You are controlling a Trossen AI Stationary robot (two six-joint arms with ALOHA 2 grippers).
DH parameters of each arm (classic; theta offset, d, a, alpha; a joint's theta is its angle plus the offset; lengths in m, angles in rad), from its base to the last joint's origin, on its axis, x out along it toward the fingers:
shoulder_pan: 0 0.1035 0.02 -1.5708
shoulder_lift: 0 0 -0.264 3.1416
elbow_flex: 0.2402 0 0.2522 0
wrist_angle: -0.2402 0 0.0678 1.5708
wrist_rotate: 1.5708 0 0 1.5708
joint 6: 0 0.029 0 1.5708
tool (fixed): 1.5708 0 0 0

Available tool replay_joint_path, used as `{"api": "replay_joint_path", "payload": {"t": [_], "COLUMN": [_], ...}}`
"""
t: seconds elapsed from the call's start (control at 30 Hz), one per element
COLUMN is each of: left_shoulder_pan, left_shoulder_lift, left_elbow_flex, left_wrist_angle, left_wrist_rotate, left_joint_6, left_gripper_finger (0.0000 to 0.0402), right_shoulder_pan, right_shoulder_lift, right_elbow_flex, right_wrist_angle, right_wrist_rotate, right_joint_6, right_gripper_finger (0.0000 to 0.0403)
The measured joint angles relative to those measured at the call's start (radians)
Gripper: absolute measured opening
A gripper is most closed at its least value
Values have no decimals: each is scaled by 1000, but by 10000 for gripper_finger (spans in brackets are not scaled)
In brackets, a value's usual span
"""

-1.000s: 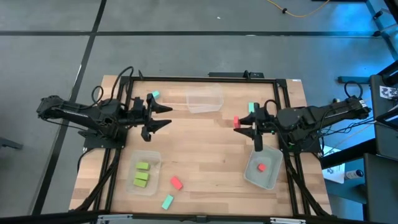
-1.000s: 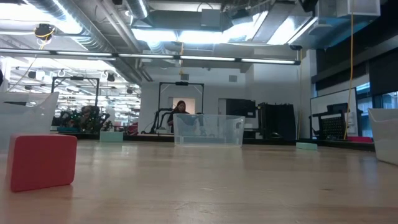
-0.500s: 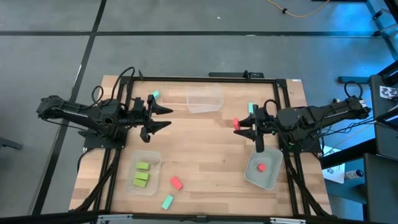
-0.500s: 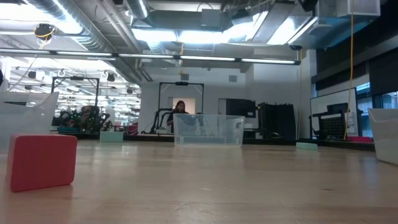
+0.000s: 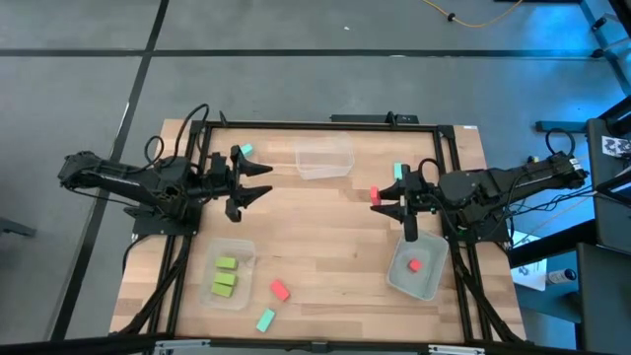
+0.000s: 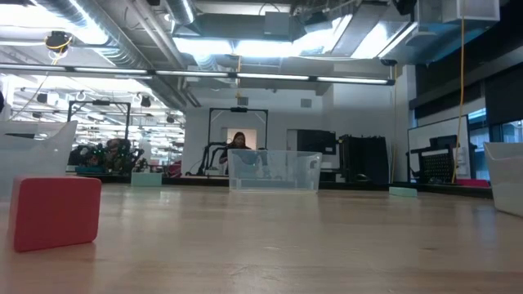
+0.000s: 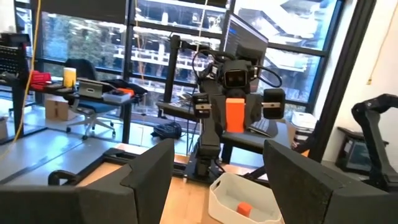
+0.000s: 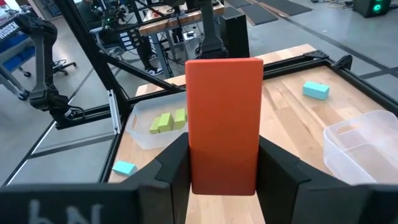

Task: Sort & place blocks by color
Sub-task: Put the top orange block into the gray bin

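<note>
My right gripper (image 5: 380,198) hovers over the table's right half, shut on a red block (image 8: 224,118). My left gripper (image 5: 264,182) hangs open over the left half, nothing between its fingers (image 7: 146,171). Three green blocks (image 5: 225,277) lie in the near-left tub (image 5: 243,248). One red block (image 5: 415,264) lies in the near-right tub (image 5: 399,281). Loose on the wood lie a red block (image 5: 280,289) and three teal blocks (image 5: 264,319), (image 5: 245,151), (image 5: 398,171). Neither gripper shows in the low view. My right gripper pinches the red block between its two fingers (image 8: 173,167), one on each long narrow side (image 8: 194,158). The fingers reach roughly level from the table's right side. The block stands upright in the hold, well clear of the table, as the left wrist view (image 7: 235,115) also shows.
An empty clear tub (image 5: 324,158) stands at the far middle of the table. A black frame (image 5: 325,123) runs round the tabletop. Bare wood lies between the two grippers. In the low view a red block (image 6: 55,211) stands near the camera.
</note>
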Motion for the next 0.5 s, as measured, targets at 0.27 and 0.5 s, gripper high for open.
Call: {"api": "replay_joint_path", "payload": {"t": [0.27, 0.5], "left_shoulder_pan": [0, 0], "left_shoulder_lift": [0, 0], "left_elbow_flex": [0, 0], "left_wrist_angle": [0, 0], "left_wrist_rotate": [44, 44], "left_joint_6": [-28, -28], "left_gripper_finger": [238, 238], "right_shoulder_pan": [0, 48], "right_shoulder_lift": [0, 15], "right_elbow_flex": [0, 0], "right_wrist_angle": [-46, -224], "right_wrist_rotate": [-28, -200], "right_joint_6": [48, 281], "right_gripper_finger": [135, 135]}}
